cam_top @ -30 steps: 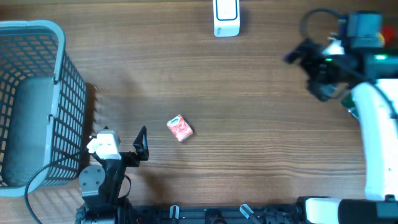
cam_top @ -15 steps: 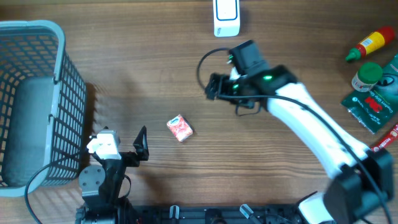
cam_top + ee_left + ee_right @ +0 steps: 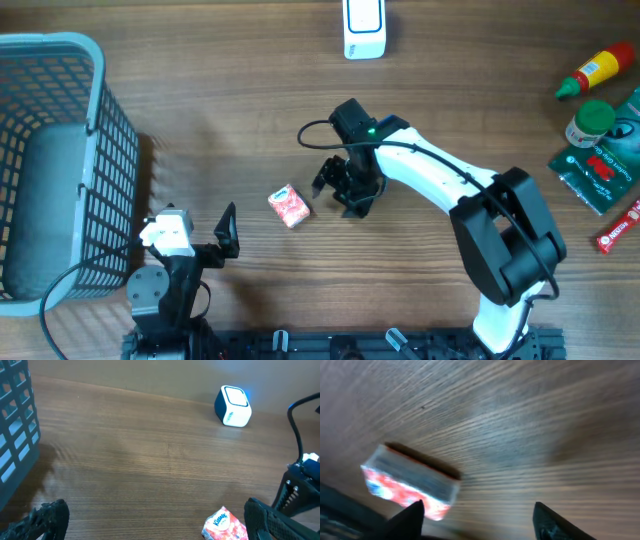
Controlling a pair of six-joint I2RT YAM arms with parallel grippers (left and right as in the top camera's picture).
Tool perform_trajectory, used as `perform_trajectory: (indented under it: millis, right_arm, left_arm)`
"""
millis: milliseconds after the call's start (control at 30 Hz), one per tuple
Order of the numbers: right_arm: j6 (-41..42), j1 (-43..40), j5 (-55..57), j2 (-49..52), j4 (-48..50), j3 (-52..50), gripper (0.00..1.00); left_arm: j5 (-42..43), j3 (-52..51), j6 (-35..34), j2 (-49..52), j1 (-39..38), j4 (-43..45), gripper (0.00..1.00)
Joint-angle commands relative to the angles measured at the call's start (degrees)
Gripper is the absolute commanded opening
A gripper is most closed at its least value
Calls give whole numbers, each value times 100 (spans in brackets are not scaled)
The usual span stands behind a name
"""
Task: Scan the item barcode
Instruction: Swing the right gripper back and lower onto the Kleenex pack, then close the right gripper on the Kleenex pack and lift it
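The item is a small red-and-white tissue pack (image 3: pixel 289 207) lying flat on the wooden table, left of centre. It also shows in the left wrist view (image 3: pixel 226 526) and, blurred, in the right wrist view (image 3: pixel 410 482). The white barcode scanner (image 3: pixel 364 28) stands at the far edge, glowing blue in the left wrist view (image 3: pixel 233 406). My right gripper (image 3: pixel 340 192) hovers low just right of the pack, open, with only bare table between its fingers (image 3: pixel 480 520). My left gripper (image 3: pixel 195 240) rests near the front edge, wide open and empty (image 3: pixel 157 527).
A grey mesh basket (image 3: pixel 95 110) fills the left side. At the far right lie a ketchup bottle (image 3: pixel 595 70), a green-lidded jar (image 3: pixel 590 122), a green packet (image 3: pixel 598 168) and a red bar (image 3: pixel 620 226). The right arm's cable loops above the pack.
The right arm has swung from the far right across the table and come down beside the tissue pack. The left arm and the pack have not moved.
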Motion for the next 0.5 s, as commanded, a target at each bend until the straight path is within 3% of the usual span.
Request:
perform_trajectory:
  millis: [0,167,467]
  right_arm:
    - [804,175,-640,22,105,9,65]
    - [1309,603,-151,35,302,9,70]
    - [1943,1049,1204,44,911,9,65]
  left_arm:
    - [-37,-35,111,-20,-26,20,100]
    - [-37,-35,111,-20,-26,20,100]
    - [-37,-35,111,-20,-26,20,100]
